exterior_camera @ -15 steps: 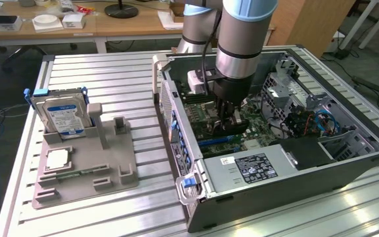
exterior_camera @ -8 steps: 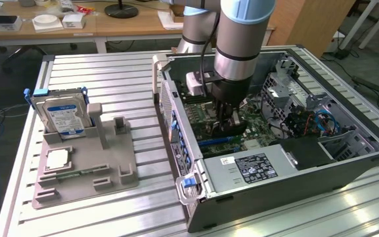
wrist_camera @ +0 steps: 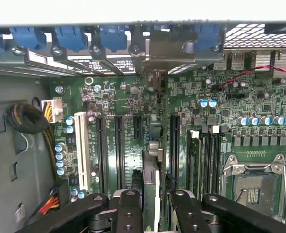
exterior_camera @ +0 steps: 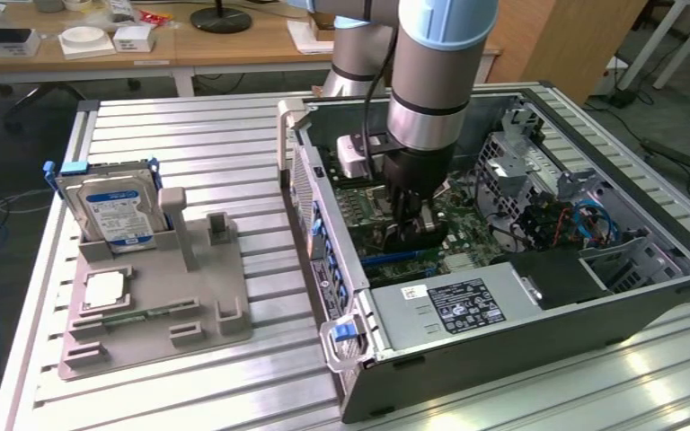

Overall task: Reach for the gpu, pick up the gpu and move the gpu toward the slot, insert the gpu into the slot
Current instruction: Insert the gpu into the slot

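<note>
**GPU gripped on edge over motherboard, at the slot**

At the exterior view's left: grey fixture (exterior_camera: 201,305) on the table (exterior_camera: 201,117), with hard drive (exterior_camera: 114,208) stood on edge in its cradle and processor chip (exterior_camera: 104,289) lying flat. Parked there for easy top-down grabs.

Centre: open computer case (exterior_camera: 537,332), laid on its side to turn the motherboard (wrist_camera: 133,97) up for a vertical approach. Arm straight down into it. Gripper (exterior_camera: 415,235) part-way closed on the gpu (wrist_camera: 151,179), one finger on each side of the card's top edge. Holds card upright, on edge, to bring its bottom edge onto the connector. Metal bracket (wrist_camera: 156,80) toward the case's rear wall, in line with the back-panel openings.

Blue strip just under the card, likely the slot (exterior_camera: 381,261); touching or seated, cannot tell. Black connectors (wrist_camera: 118,150) just beside the card, unoccupied.

Toward the exterior view's right: power supply (exterior_camera: 465,305) near the card, drive cage (exterior_camera: 525,162) and cables (exterior_camera: 573,220) well apart from it.
</note>
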### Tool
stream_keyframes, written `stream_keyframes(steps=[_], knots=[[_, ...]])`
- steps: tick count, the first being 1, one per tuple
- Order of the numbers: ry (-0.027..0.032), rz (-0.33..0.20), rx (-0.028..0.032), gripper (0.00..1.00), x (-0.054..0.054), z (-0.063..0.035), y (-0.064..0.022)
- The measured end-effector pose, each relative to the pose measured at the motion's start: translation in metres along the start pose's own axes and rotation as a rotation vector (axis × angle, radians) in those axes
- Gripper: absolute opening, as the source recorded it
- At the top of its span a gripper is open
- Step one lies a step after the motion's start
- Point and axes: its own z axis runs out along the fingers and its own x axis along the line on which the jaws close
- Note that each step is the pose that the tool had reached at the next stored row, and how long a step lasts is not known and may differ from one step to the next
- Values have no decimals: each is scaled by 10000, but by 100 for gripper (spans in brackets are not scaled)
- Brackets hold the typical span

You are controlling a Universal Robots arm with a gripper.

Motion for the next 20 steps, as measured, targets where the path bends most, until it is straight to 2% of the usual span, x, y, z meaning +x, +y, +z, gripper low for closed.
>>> stream_keyframes(steps=[13, 20], knots=[[-1, -4, 17, 26, -10, 79, 20], [-1, -5, 17, 26, -10, 82, 22]])
